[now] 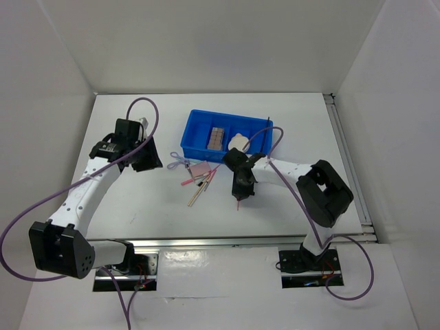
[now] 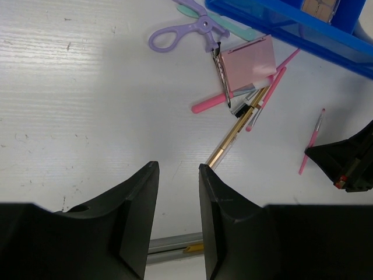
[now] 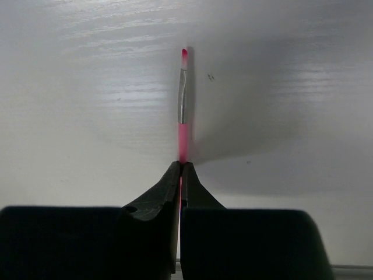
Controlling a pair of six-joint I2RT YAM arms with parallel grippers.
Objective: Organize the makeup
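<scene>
So the right gripper (image 3: 180,170) has its fingers pressed tight together on the thin pink brush with a silver ferrule (image 3: 183,99), pinching it by the handle end so the red-tipped bristle end sticks out ahead of the fingertips over the white table (image 1: 137,117). Can't tell from the wrist view whether the tip is actually touching the surface or just above it. From overhead that brush sits just in front of the blue divided plastic tray (image 1: 203,152), off to the right of the loose pile. The left gripper (image 2: 178,169) is over on the left side of the table with its fingers (image 2: 140,198) spread a bit, nothing between them, just bare table under the gap. Inside the tray there's a brown-pink palette (image 1: 217,138) in one compartment and a cream round puff (image 1: 238,141) just to its right. Outside the tray, right by its front wall, the pink square pad (image 2: 250,58) lies flat, with a purple scissor-handled tool (image 2: 204,26) just beside it. Poking out from under and around the pad are a fat pink stick (image 2: 208,104), a thinner pink stick (image 2: 269,93) and a wooden-gold stick (image 2: 236,131), all crossing each other in a loose bundle between the two grippers.
</scene>
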